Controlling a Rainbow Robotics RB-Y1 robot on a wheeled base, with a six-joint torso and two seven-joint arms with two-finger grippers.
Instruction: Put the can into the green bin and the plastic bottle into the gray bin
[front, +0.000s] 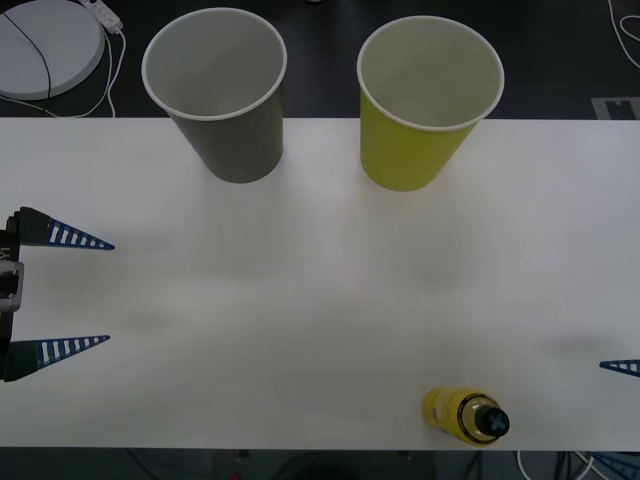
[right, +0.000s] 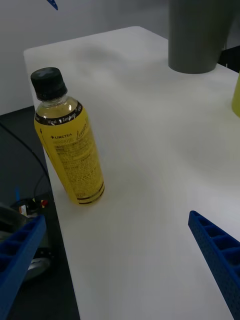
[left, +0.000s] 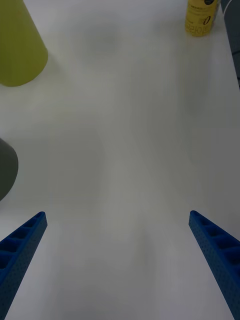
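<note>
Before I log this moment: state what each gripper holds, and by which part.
Nothing is held. The left gripper and the right gripper are both open over bare table; the plastic bottle stands untouched near the front edge.

Two large paper cups on one white desk (front: 300, 300), one gray bin (front: 222, 95), one green bin (front: 420, 105), one small yellow plastic bottle (front: 462, 415) with one black cap, two blue-fingered tools, left tool (front: 108, 292), right tool (front: 625, 415)

The plastic bottle (right: 70, 150) looks glossy with a matt cap, on a smooth white table (front: 300, 280).
</note>
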